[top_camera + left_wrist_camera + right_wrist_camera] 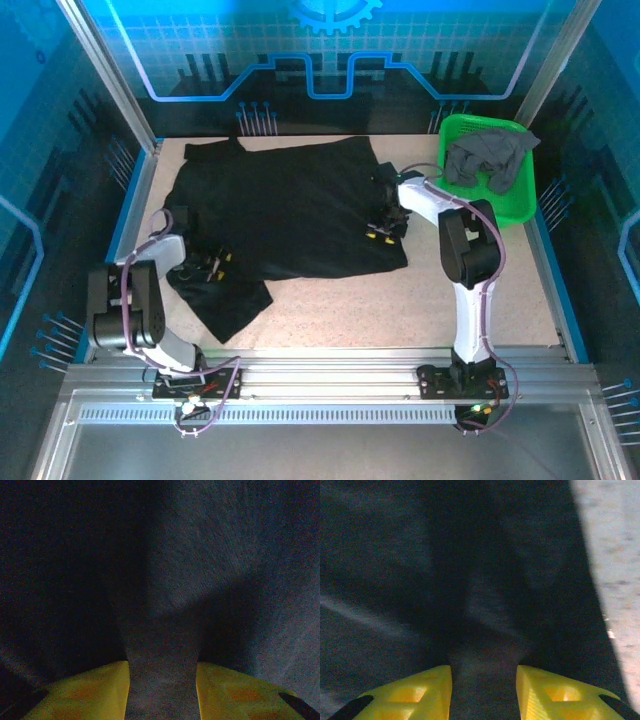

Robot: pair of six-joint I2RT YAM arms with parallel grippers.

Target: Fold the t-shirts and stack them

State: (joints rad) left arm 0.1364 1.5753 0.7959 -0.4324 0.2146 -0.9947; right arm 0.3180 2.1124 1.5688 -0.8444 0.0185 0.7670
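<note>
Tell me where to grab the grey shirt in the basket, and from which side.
Pinch the raised fold at the top of the grey shirt, coming straight down from above. It lies crumpled in a heap, and the walls of the basket would likely block a sideways approach.

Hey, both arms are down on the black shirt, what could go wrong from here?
The left fingers are still open and may pinch only a ridge of the black t-shirt; it could slip out on lifting. The right fingers are still open close to the shirt's edge beside bare table, so that side might pull free and the fold go crooked.
</note>
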